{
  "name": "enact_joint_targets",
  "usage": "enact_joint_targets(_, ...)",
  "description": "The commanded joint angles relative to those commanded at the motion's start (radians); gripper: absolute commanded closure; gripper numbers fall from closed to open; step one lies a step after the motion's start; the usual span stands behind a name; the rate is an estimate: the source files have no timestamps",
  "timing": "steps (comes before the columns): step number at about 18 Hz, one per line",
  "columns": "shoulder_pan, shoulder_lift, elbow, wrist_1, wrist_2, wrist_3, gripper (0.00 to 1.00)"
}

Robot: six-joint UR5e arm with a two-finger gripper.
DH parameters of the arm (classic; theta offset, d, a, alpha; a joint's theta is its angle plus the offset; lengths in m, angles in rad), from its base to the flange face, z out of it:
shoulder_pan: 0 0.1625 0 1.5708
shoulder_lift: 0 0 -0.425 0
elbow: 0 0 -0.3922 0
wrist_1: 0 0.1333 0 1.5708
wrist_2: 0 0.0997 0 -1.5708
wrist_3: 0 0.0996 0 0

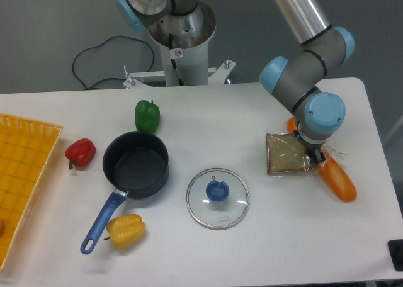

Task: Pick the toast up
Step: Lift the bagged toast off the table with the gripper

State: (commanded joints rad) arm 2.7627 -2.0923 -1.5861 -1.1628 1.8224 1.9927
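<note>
The toast (pixel 286 153) is a flat square slice of pale tan bread with a brown crust in clear plastic. It lies on the white table (pixel 252 111) at the right. My gripper (pixel 313 153) is at the toast's right edge, almost wholly hidden under the arm's blue wrist joint (pixel 323 114). Only a small dark part shows there. I cannot tell whether the jaws are open or shut, or whether they touch the toast.
A long orange baguette-shaped loaf (pixel 337 180) lies right of the toast, partly under the wrist. A glass lid (pixel 217 197), a dark pot with a blue handle (pixel 135 165), green (pixel 147 115), red (pixel 80 152) and yellow (pixel 126 231) peppers and a yellow tray (pixel 22 174) lie to the left.
</note>
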Motion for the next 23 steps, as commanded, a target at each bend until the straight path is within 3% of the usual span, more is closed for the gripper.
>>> enact_joint_targets(1,-0.002,0.0,0.0,0.0,0.0,0.0,0.59)
enact_joint_targets(5,-0.003,0.003,-0.006,-0.002,0.002,-0.002,0.84)
enact_joint_targets(7,-0.003,0.003,-0.011,0.0,0.002,-0.003,0.86)
enact_joint_targets(9,-0.005,0.003,-0.011,-0.002,0.002,-0.024,1.0)
enact_joint_targets(18,-0.012,0.006,-0.009,-0.009,0.003,-0.045,1.0)
enact_joint_targets(23,-0.014,0.02,0.037,-0.087,0.0,-0.045,1.0)
